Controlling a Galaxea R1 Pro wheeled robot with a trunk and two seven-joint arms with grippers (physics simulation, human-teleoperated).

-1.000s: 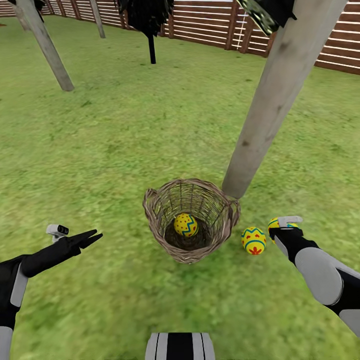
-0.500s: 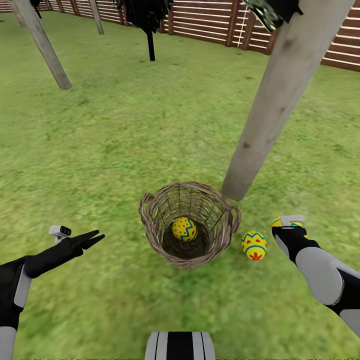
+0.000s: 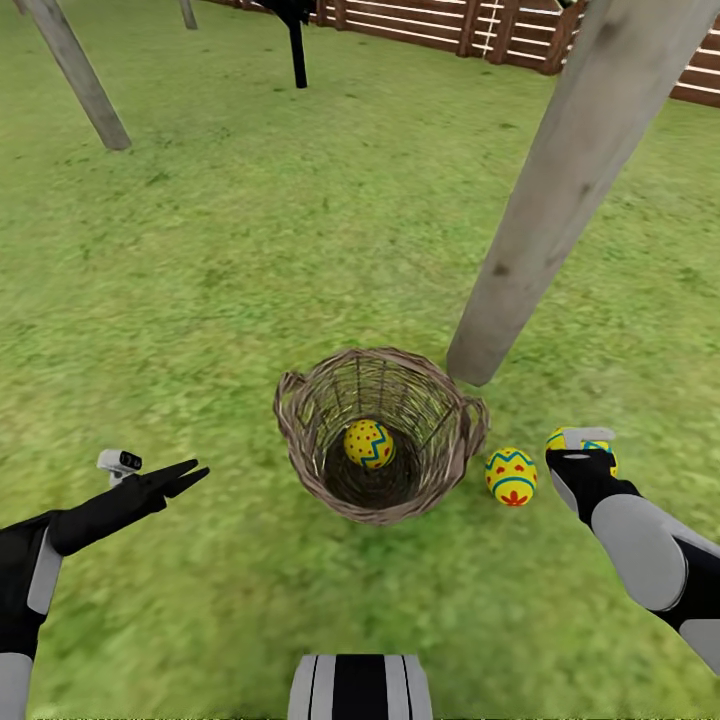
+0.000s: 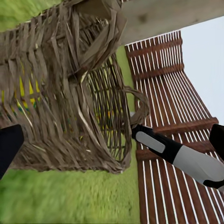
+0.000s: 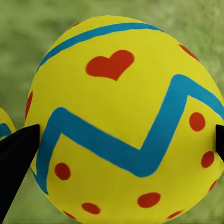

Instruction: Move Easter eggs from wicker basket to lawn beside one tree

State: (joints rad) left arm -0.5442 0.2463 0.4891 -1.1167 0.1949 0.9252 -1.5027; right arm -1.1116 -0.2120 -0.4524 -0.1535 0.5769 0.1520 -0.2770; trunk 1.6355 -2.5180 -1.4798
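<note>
Second egg sits between right gripper jaws, low by trunk; grip or release, cannot tell. Flower egg on lawn. Third egg in basket. Left gripper open. Next: fetch it.

Looked like a fenced back garden, rendered in simulation: wide green lawn underfoot, closed in by a brown horizontal-slat wooden fence, dotted with pale grey-beige tree trunks, one thin black-trunked tree, and a wicker basket set on the grass.
</note>
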